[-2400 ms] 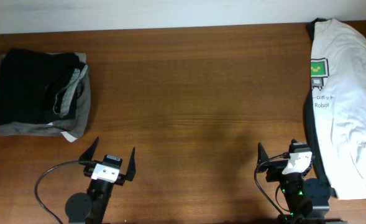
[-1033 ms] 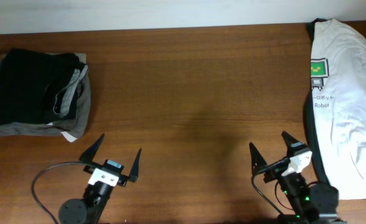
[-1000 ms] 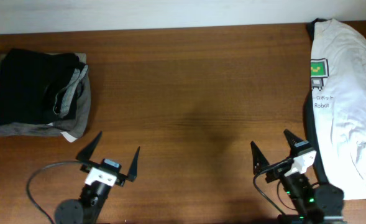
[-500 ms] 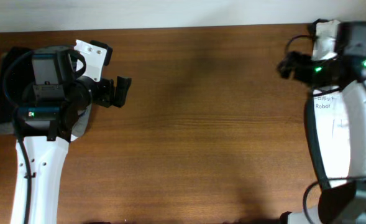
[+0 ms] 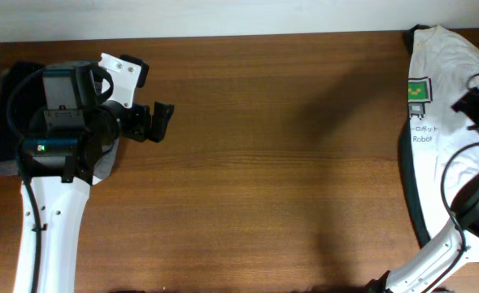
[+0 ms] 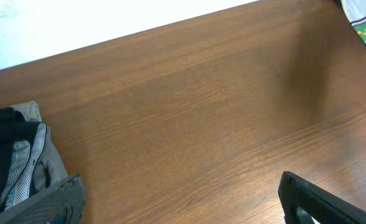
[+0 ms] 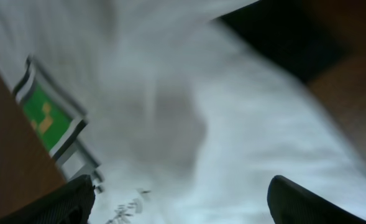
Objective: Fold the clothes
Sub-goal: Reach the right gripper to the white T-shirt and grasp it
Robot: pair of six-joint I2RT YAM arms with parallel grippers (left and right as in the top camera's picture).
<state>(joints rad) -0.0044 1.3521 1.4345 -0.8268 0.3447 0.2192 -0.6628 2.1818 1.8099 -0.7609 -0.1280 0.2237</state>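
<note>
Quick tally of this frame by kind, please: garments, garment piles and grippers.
White T-shirt: 1
Black garment under it: 1
Pile of folded dark garments: 1
Grippers, both open: 2 (left gripper, right gripper)
Total: 5

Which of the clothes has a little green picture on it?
The white T-shirt at the right edge; the folded pile on the left is only black and grey.

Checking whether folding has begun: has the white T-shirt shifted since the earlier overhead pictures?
No. The white T-shirt lies unmoved, its logo as near the table's far edge as before.
</note>
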